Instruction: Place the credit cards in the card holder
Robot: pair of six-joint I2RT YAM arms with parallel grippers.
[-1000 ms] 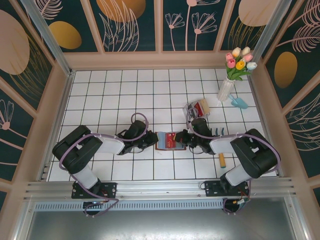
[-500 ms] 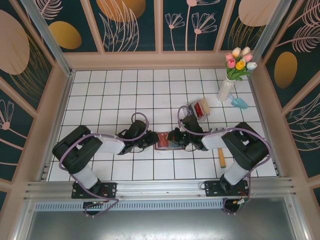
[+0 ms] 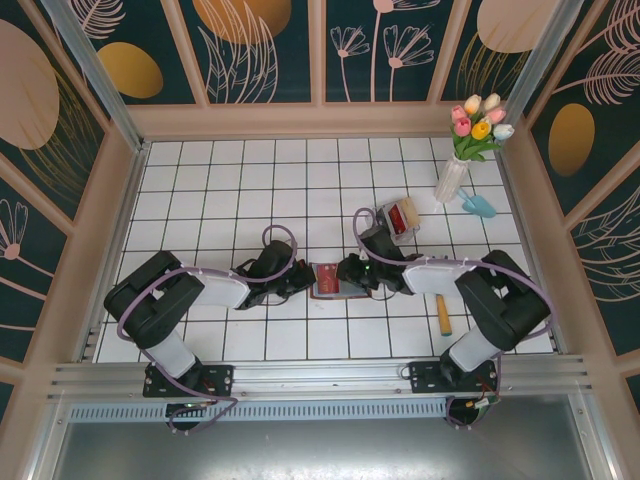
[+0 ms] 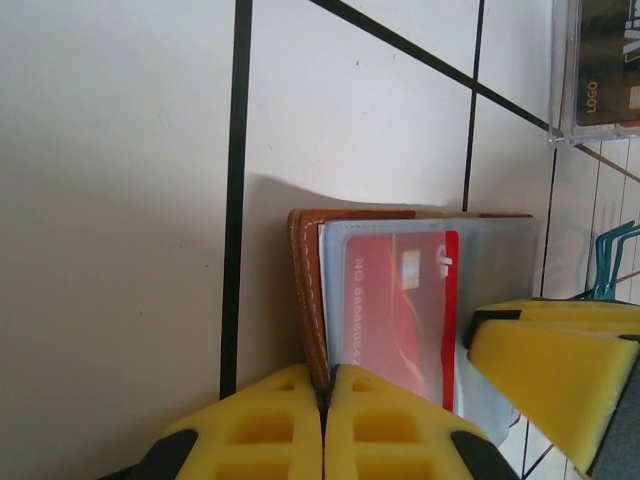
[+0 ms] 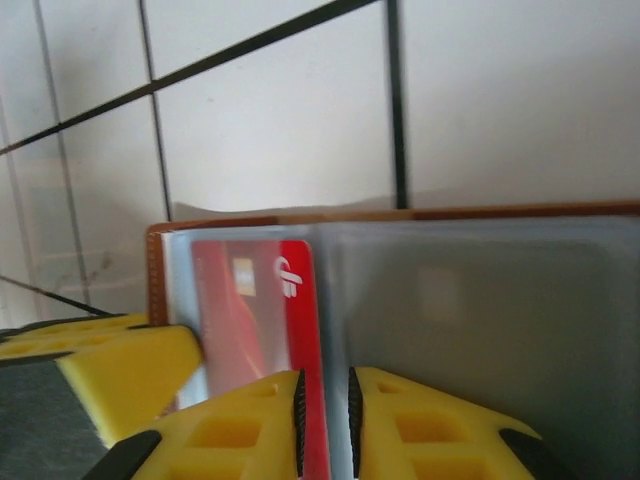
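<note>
Clamped on the holder [image 4: 305,262] edge with left gripper [image 4: 322,398]; right gripper open over red card [image 5: 250,312], in the holder's clear sleeve.

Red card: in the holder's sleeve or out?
Partly in. Most of the red card looks dulled behind the clear sleeve of the card holder; one bright edge strip sticks out, between the right tool's open fingers.

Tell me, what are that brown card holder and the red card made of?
The card holder looks like brown leather or imitation, matte, with pale stitching along its edge. The red card seems glossy plastic: thin, flat, printed, catching light.
</note>
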